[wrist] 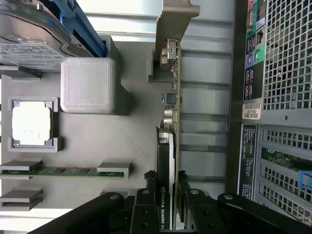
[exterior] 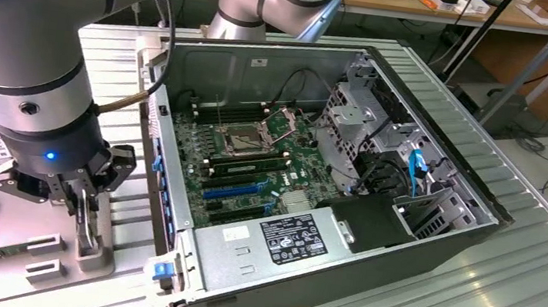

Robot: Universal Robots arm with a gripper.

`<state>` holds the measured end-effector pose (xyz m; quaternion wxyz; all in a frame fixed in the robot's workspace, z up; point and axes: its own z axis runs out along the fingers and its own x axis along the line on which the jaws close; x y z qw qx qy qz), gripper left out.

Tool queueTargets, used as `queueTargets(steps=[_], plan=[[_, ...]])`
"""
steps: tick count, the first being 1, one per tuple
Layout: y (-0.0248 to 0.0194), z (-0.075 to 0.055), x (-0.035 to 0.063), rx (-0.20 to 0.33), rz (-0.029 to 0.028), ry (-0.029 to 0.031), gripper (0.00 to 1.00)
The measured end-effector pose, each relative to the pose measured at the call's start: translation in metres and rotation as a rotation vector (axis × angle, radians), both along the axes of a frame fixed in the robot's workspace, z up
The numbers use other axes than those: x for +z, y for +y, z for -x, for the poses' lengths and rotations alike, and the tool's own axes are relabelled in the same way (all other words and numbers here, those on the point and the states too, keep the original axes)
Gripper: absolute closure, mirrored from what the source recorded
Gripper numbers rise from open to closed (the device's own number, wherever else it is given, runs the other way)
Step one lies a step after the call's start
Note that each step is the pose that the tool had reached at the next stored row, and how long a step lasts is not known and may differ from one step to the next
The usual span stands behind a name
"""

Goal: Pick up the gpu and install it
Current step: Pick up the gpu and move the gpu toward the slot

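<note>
Thin flat gpu (wrist: 165,161), green board w/ black cooler and silver metal bracket (wrist: 176,19) at far end, is seen standing on edge in a slotted grey plastic holder tray (wrist: 97,141). Tray is set just beside the open dark-grey PC case (exterior: 355,170), on exterior view's left. Card is clamped btwn fingers of black gripper (wrist: 167,192); jaws are pressed against both faces. On same tray are noted: square silver CPU chip (wrist: 30,124), long green memory stick (wrist: 63,171), silver boxy hard drive (wrist: 29,44).
</note>
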<state>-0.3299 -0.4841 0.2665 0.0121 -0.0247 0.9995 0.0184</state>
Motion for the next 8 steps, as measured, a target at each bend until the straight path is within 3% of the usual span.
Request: queueTargets(steps=[1, 8], plan=[[0.0, 0.0, 0.0106, 0.0, -0.0001, 0.0, 0.73], [0.0, 0.0, 0.0293, 0.0, 0.0, 0.0001, 0.73]])
